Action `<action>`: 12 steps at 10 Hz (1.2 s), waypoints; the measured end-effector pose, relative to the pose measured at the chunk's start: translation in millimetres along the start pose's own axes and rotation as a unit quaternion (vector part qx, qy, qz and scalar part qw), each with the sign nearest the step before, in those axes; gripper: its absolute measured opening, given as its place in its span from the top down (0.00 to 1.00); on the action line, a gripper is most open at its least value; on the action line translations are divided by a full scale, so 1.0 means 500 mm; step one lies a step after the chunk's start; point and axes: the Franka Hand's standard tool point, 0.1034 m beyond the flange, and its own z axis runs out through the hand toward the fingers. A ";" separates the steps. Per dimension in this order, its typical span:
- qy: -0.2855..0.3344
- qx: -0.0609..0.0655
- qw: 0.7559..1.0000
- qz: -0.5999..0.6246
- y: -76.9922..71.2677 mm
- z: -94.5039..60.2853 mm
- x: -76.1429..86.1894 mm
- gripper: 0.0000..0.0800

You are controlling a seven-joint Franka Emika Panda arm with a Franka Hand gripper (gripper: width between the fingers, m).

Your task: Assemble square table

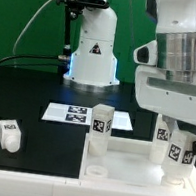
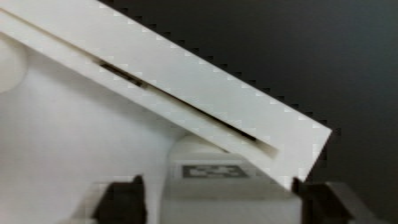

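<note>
Exterior view: two chunky white legs are stood at the far edge of the square top (image 1: 128, 159). A third leg (image 1: 177, 148) is stood on the top, the gripper (image 2: 217, 200) at its upper end. A loose leg (image 1: 10, 135) is left beside the top, so much seems undone.

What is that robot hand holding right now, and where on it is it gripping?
A white table leg stands between the fingers, which flank its upper end. Whether they actually clamp it cannot be told.
</note>
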 end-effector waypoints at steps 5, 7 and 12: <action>0.003 -0.037 0.946 -0.321 -0.011 -0.019 0.002 0.20; 0.000 -0.038 0.922 -0.385 -0.008 -0.019 0.007 0.19; 0.008 -0.061 0.788 -0.612 0.002 -0.015 0.023 0.35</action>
